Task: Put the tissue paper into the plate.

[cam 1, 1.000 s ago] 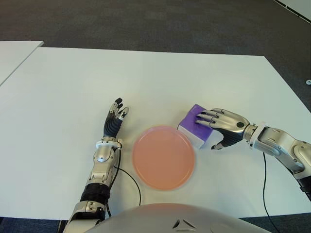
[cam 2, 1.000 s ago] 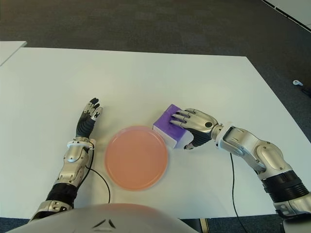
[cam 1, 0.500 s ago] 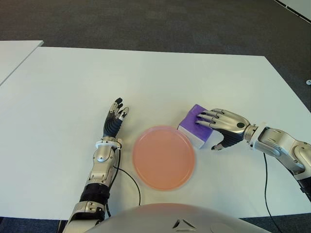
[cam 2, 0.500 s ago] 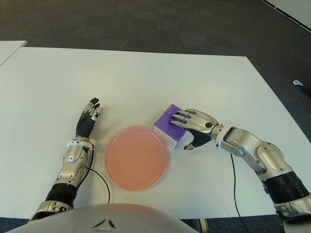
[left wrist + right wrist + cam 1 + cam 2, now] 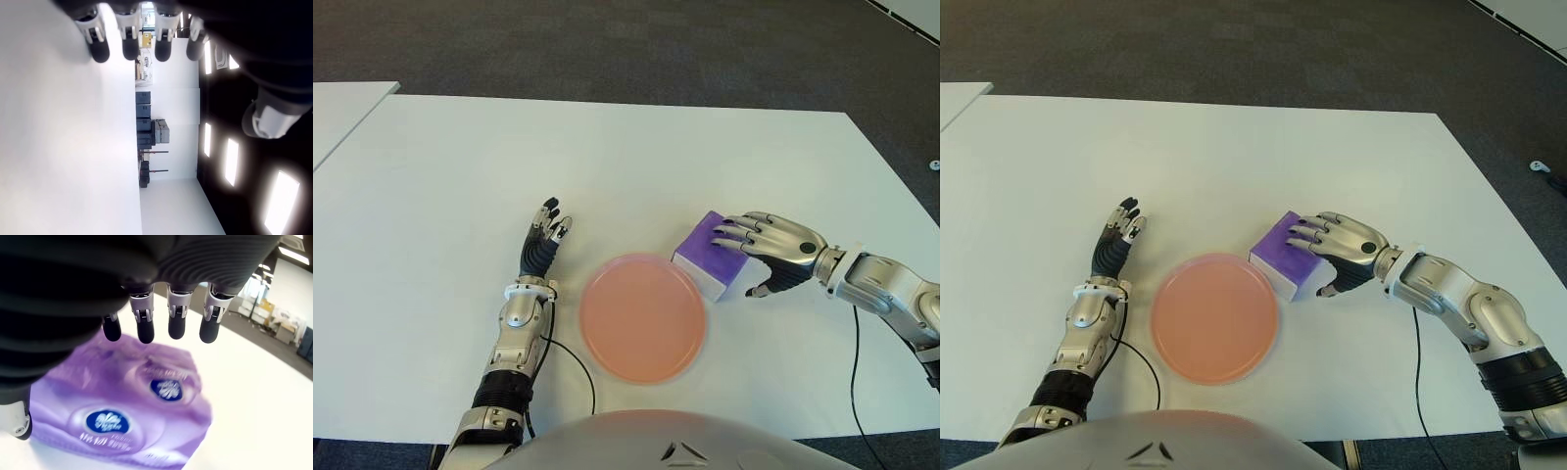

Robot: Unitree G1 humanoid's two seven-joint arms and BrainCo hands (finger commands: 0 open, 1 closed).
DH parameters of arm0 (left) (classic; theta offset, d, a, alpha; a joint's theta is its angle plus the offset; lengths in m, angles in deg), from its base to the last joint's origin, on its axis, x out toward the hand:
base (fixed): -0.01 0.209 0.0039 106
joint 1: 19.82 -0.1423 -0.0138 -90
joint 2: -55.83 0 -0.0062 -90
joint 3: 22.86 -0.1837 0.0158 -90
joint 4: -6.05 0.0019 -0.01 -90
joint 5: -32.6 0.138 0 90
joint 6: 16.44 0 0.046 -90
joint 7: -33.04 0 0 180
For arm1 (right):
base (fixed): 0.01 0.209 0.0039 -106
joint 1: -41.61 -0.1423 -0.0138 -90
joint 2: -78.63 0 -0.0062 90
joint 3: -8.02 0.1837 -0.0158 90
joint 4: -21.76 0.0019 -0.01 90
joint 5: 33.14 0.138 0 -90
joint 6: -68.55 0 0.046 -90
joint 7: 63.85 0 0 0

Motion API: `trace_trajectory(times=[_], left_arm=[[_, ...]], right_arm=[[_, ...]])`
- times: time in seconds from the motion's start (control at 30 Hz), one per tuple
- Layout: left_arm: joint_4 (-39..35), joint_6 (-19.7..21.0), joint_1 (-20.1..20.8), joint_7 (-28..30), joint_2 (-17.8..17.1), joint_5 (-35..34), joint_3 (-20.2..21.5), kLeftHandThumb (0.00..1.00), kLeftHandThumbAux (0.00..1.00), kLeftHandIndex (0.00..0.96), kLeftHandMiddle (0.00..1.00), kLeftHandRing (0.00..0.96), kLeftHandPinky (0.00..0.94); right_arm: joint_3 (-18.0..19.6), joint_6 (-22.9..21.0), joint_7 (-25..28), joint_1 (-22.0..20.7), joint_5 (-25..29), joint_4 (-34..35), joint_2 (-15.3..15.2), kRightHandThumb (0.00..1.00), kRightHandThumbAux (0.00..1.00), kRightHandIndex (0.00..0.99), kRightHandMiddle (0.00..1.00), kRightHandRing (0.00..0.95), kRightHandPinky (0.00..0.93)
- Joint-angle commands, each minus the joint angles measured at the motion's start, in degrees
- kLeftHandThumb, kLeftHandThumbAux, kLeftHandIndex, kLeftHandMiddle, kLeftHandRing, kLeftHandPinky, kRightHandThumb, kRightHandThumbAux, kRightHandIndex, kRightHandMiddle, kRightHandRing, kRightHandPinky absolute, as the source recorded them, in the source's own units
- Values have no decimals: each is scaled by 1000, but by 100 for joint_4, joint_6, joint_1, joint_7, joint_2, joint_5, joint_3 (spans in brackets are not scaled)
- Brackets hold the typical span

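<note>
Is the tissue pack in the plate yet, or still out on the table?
Out. The purple tissue pack lies on the table beside the empty pink plate, under the right hand's spread fingers.

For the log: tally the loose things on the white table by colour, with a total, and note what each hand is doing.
Purple: 1, the tissue pack, beside the plate, not on it.
Pink-orange: 1, the plate, nothing on it.
Total: 2.
The right hand is over the pack's right side, fingers spread, not gripping. The left hand shows left of the plate, open.
</note>
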Motion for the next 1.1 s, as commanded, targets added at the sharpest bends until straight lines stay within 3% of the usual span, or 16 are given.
trace_trajectory(times=[0.03, 0.27, 0.4, 0.57, 0.7, 0.83, 1.1], left_arm=[[248, 282, -231, 58, -48, -14, 26, 0, 471, 0, 0, 0, 0], [325, 223, -202, 87, -74, -11, 29, 0, 474, 0, 0, 0, 0], [381, 188, -191, 98, -63, -10, 26, 0, 477, 0, 0, 0, 0], [407, 155, -193, 109, -53, -17, 8, 0, 478, 0, 0, 0, 0], [405, 148, -197, 131, -42, -25, -14, 0, 474, 0, 0, 0, 0], [335, 225, -216, 122, -22, -24, -33, 0, 463, 0, 0, 0, 0], [224, 311, -263, 78, 6, -26, -41, 0, 453, 0, 0, 0, 0]], right_arm=[[111, 132, -135, -532, 133, -151, 41, 102, 478, 0, 6, 0, 0], [118, 142, -783, -853, 26, -473, 380, 141, 468, 0, 13, 0, 0], [41, 204, -1422, -1124, -154, -837, 634, 180, 470, 0, 18, 0, 0], [-55, 290, -1873, -1305, -321, -1088, 747, 250, 462, 0, 13, 0, 0], [-288, 384, -2345, -1569, -683, -1414, 829, 271, 457, 0, 4, 0, 0], [-778, 528, -3042, -2088, -1341, -2090, 881, 292, 443, 0, 0, 0, 0], [-1213, 783, -3416, -2540, -1516, -2730, 803, 313, 403, 0, 0, 0, 0]])
